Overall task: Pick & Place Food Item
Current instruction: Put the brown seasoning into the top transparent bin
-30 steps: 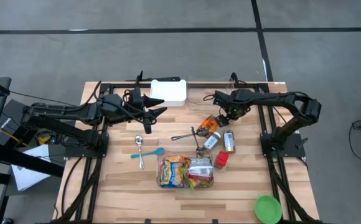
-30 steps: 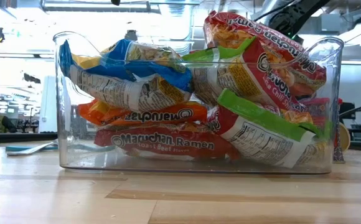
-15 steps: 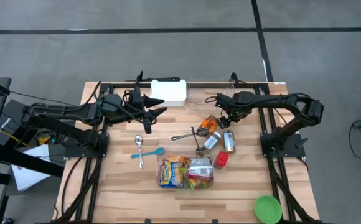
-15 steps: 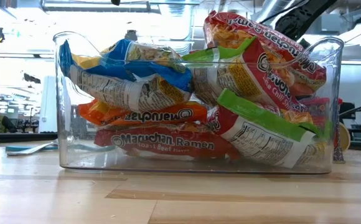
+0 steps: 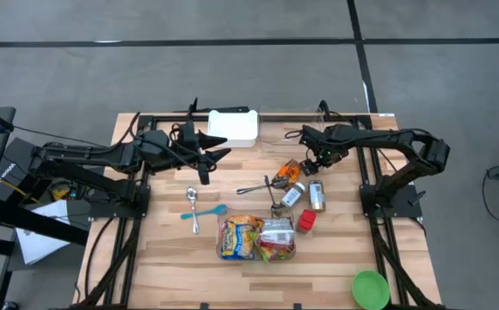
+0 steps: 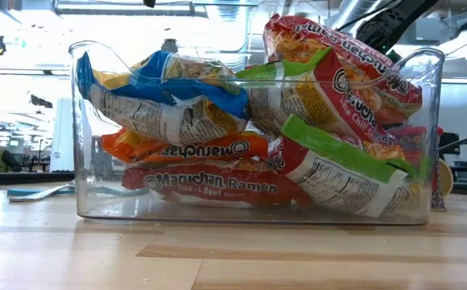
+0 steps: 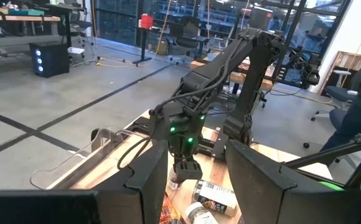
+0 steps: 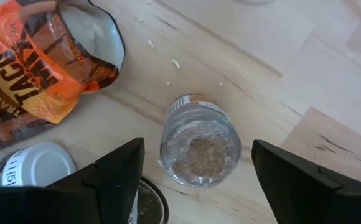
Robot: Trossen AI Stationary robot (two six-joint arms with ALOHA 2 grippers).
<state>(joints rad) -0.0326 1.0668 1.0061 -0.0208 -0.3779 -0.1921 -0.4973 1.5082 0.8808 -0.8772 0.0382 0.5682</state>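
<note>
So the food item in play looks like the little clear jar (image 8: 200, 142) of brownish seasoning, standing upright on the table (image 5: 163, 258) in the clutter toward the right edge, a bit behind the middle. In the right wrist view you're looking almost straight down its end, so its long axis runs roughly toward the camera, and it sits between the two fingers' lines, directly below. The right tool (image 5: 317, 161) hangs just above it with its jaws spread wide and nothing in them. That's clearly the nearer arm; my guess is it mostly needs to drop straight down and close across the jar's round body.

Right beside the jar are an orange taco bag (image 8: 31, 68) and a white-capped jar (image 8: 34, 167), so it's a tight fit.

The left tool (image 5: 218, 155) waits near the back edge by the white container (image 5: 233, 127), fingers partly open, empty.

Further out: spoons (image 5: 194, 207) left of centre, a clear bin of ramen packs (image 5: 256, 238) toward the front, and a green bowl (image 5: 370, 288) at the front-right corner. Light wood planks, grey floor, an office-like room behind.
</note>
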